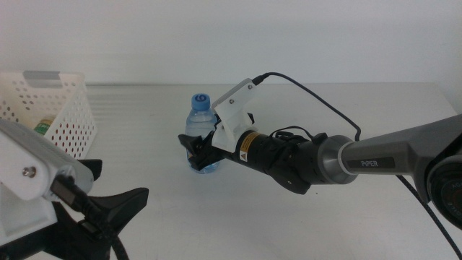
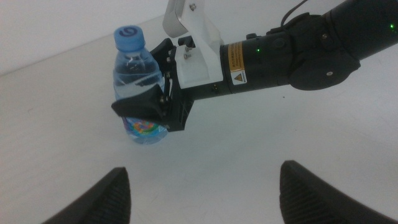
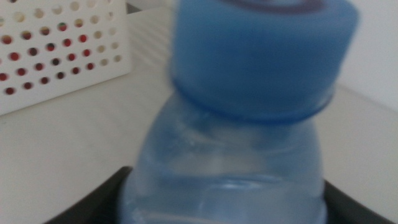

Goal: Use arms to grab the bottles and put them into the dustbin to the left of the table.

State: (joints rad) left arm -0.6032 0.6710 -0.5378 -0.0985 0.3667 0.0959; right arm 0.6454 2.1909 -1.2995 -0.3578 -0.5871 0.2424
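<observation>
Right gripper (image 1: 202,150) clamps the upright water bottle (image 1: 201,123) mid-table, basket (image 1: 71,123) well off to its left, nearer the waiting, spread-jawed left gripper (image 1: 108,206).

Right gripper at the small water bottle

The black two-fingered right gripper (image 2: 148,107) clasps the upright small clear blue-capped water bottle (image 2: 135,74) on the plain off-white tabletop (image 2: 56,118); the left gripper's (image 2: 202,194) dark jaws stand wide apart.
</observation>
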